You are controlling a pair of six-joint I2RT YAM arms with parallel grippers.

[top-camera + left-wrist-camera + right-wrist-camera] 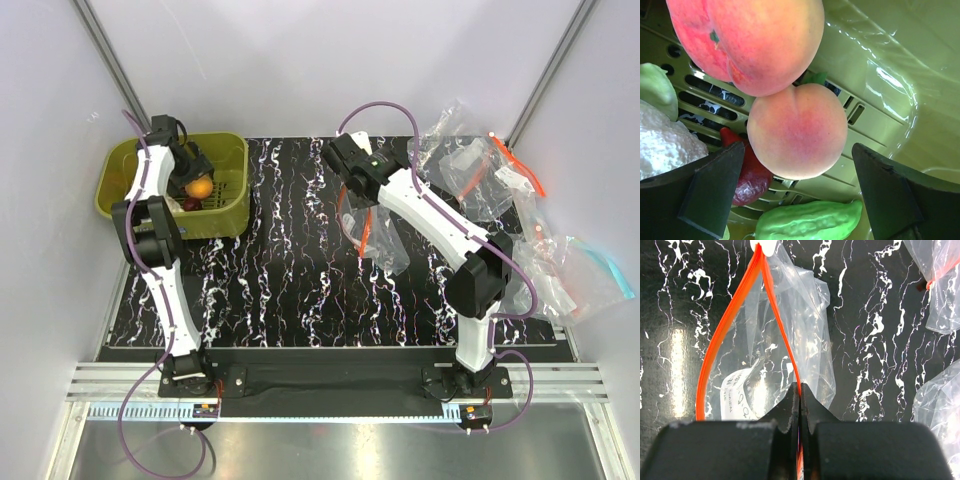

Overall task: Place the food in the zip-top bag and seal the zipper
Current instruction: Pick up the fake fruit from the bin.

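Observation:
My left gripper (800, 197) is open inside the green basket (880, 65), its fingers (715, 190) on either side of and just short of an orange-pink peach (797, 132). A second, larger peach (750, 40) lies touching it behind. In the top view the left gripper (195, 172) sits over a peach (200, 187) in the basket (235, 150). I cannot make out the third peach or the plum. My right gripper (799, 392) is shut on the red-orange zipper (782, 335) of the clear zip-top bag (805, 310). The bag's mouth gapes open, with the white slider (763, 245) at its far end. In the top view the bag (385, 245) is at mid-table under the right gripper (350, 188).
The basket also holds a red pepper (747, 177), a green bumpy gourd (810, 222) and white cauliflower (665, 145). Several other clear bags (470, 160) lie at the right of the black marbled table (280, 260), one with a light-blue strip (600, 265).

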